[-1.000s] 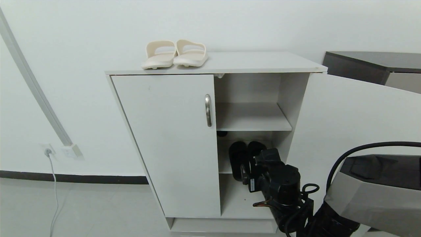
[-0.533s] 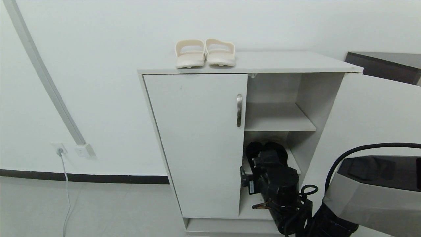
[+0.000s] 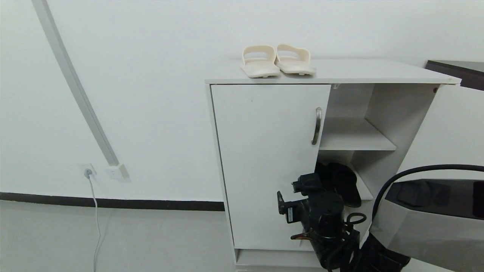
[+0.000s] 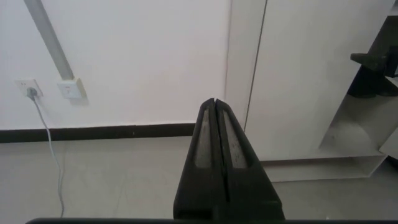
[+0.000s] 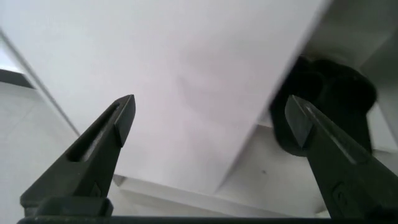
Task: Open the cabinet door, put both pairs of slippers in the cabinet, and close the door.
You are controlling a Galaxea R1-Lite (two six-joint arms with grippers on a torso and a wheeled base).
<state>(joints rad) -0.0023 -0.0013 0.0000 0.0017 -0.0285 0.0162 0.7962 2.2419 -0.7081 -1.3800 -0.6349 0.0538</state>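
Observation:
A cream pair of slippers lies on top of the white cabinet. The left door with its metal handle is shut, while the right door stands wide open. A black pair of slippers rests on the middle shelf inside. My right gripper hangs low before the shut door's lower right corner, open and empty, with the black slippers beyond one finger. My left gripper is shut on nothing, pointing level at the wall left of the cabinet.
The upper shelf inside is bare. A dark piece of furniture stands behind the open door. On the wall to the left are a slanted conduit and a socket with a cable hanging to the grey floor.
The head camera has turned left, so the whole picture slid right. Relative to the cabinet, my right gripper has come out of the opening and now stands before the shut left door.

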